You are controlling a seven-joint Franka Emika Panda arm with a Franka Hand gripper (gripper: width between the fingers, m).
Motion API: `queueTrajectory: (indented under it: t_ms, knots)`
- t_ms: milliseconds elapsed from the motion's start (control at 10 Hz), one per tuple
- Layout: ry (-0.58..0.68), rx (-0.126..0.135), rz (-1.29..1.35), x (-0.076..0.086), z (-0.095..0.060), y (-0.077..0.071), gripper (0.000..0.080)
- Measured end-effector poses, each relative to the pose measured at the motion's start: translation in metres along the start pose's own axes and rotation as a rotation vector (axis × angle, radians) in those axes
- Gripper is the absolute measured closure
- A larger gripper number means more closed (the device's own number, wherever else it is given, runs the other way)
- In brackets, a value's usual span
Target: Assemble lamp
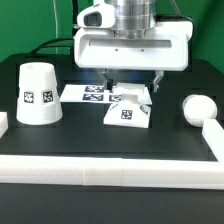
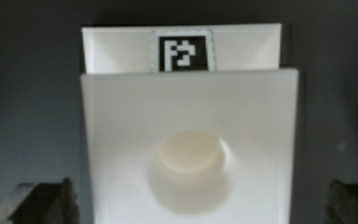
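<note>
While the tapered shade (image 1: pixel 40 95) stands wide end down at nine o'clock in the exterior view, the marker board (image 1: pixel 88 92) lies flat nearer the centre, with the square base (image 1: pixel 128 110) just beside it at its four o'clock. Over the base hangs the gripper (image 1: pixel 132 84), released, its fingers (image 2: pixel 43 200) spread on either side of the base, clear of its edges. At three o'clock the bulb (image 1: pixel 197 106) rests near a white rail (image 1: pixel 215 135).

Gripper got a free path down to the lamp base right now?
Likely yes: the gripper hangs directly over the base, jaws open and straddling it; shade and bulb stand well off to either side.
</note>
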State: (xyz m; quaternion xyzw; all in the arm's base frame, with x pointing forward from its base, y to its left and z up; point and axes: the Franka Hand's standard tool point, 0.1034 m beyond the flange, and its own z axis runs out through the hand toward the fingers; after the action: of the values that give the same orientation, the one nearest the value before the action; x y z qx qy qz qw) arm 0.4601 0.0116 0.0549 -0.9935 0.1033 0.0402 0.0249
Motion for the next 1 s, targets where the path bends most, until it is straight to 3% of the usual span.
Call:
queueTrajectory:
  t_ms: [300, 400, 500, 1000]
  knots:
    - [-0.002, 0.002, 0.005, -0.0007, 0.0005, 0.0018, 0.0100]
    - [-0.001, 0.006, 0.012, -0.0002, -0.0001, 0.0015, 0.0223]
    - [-0.002, 0.006, 0.011, -0.0001, 0.0001, 0.0011, 0.0269]
    - [-0.002, 0.006, 0.011, -0.0001, 0.0001, 0.0010, 0.0269]
